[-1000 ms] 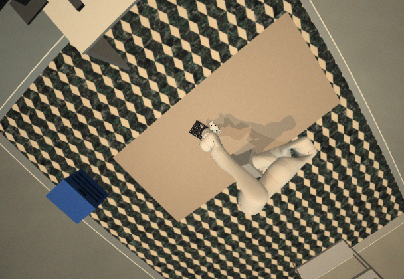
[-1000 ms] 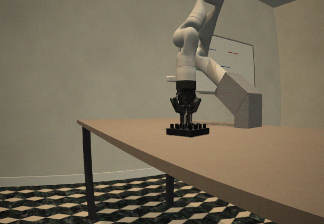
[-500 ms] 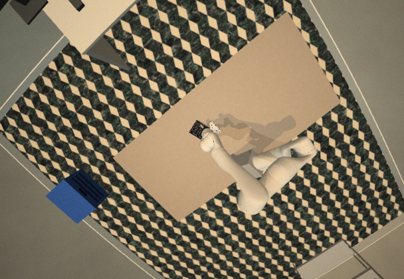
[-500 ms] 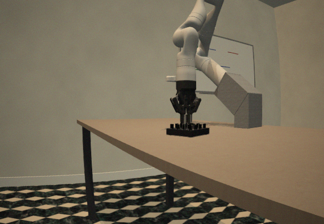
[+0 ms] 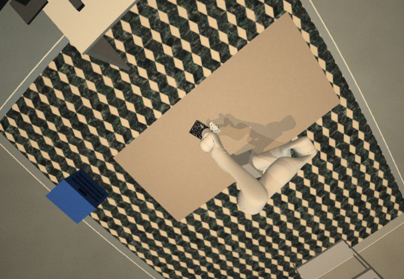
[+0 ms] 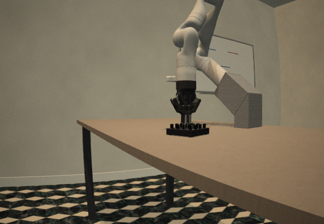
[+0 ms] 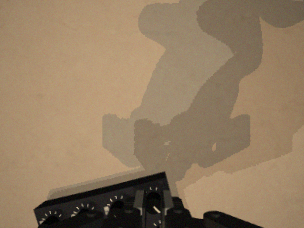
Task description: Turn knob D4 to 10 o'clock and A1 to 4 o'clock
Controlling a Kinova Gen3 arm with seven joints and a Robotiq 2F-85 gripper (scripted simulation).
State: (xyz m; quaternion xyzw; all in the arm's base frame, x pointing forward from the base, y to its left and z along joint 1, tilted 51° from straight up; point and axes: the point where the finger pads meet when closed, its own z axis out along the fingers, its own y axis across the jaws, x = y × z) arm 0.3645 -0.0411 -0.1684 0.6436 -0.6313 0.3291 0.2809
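Note:
The black knob box [image 5: 193,131] [image 6: 178,132] [image 7: 100,196] stands on the table under the wrist. In the wrist view four knobs of one edge row show at the bottom. My gripper [image 6: 186,123] [image 7: 153,203] points straight down at the box, its fingers close together on both sides of the corner knob [image 7: 152,201], and looks shut on it. A white line near this knob's top points to the lower right in the wrist view. The printed names are too small to read, and the socket is not visible. The fingers and arm hide much of the other rows.
The brown table [image 5: 266,76] [image 6: 240,157] [image 7: 60,100] carries the box and the arm's grey base [image 6: 248,109]. Other knobs stand close beside the fingers. The arm's shadow falls across the table beyond the box. A blue cabinet [image 5: 73,202] stands on the floor, away from the table.

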